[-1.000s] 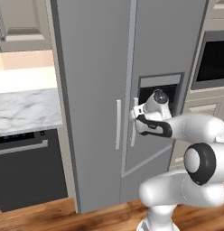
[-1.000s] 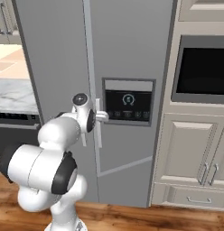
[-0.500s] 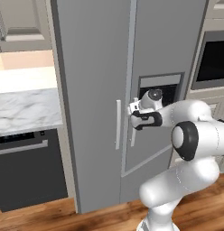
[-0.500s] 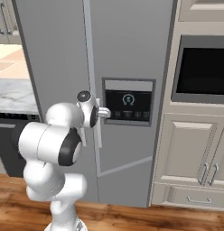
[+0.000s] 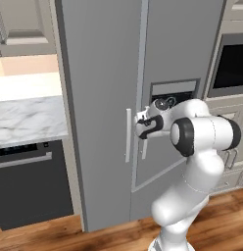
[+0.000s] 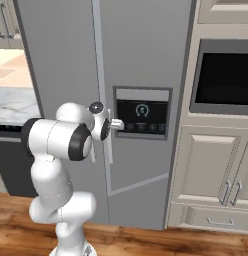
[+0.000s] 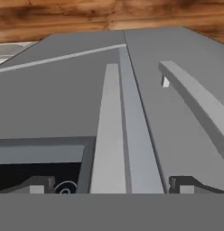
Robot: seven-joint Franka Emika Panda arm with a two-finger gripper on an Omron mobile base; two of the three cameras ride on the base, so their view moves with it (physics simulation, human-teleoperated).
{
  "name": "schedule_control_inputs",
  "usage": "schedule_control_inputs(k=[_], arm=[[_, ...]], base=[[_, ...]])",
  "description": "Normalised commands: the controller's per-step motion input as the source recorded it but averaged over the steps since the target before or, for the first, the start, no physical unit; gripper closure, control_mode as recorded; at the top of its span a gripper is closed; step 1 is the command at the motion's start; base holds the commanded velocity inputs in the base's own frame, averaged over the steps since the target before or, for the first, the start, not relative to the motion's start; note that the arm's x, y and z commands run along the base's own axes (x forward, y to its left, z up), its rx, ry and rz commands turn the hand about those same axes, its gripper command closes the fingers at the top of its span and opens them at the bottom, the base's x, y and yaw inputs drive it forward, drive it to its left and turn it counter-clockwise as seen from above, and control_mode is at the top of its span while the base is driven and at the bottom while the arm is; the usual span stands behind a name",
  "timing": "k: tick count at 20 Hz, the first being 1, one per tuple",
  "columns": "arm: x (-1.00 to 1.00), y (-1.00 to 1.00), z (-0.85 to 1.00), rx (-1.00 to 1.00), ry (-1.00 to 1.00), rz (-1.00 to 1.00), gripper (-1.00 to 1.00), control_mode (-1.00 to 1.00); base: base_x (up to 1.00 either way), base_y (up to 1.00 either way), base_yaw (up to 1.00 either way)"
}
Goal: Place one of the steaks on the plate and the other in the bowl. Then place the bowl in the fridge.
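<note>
Two tall grey doors make up the fridge (image 5: pixel 99 98), and both doors are closed. It stands right in front of the robot, between the marble table (image 5: pixel 25 115) and the wall oven (image 6: pixel 223 77).

Each door has a slim light handle. One handle (image 5: pixel 128 136) sits on the door beside the table. The other handle (image 7: pixel 111 131) sits on the door with the dark water panel (image 6: pixel 141 112). In the hand view this second handle runs straight up between the two fingertips (image 7: pixel 35 184).

The end effector (image 5: pixel 141 119) is up against the middle of the fridge, at handle height. Its fingers are spread wide and it holds nothing. One finger sits on each side of the handle, ready to close.

A fridge door is big, stiff and probably heavy. It likely sticks a bit at first, so it needs a steady pull. The handle is hard, smooth and thin, so it could slip out of a loose grip. The best place to grab looks like the middle of the handle, where the fingers already are. Then the door should swing out in a curve, not straight back.
</note>
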Motion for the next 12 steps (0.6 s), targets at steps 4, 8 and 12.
schedule_control_inputs(k=[4, 8, 12], arm=[[0.37, -0.08, -0.05, 0.00, 0.00, 0.01, -1.00, -1.00], [0.23, 0.00, 0.00, 0.00, -0.03, 0.02, -1.00, -1.00], [0.24, 0.00, -0.01, 0.00, -0.04, 0.02, 1.00, -1.00]], base=[[0.00, 0.00, 0.00], [0.00, 0.00, 0.00], [0.00, 0.00, 0.00]])
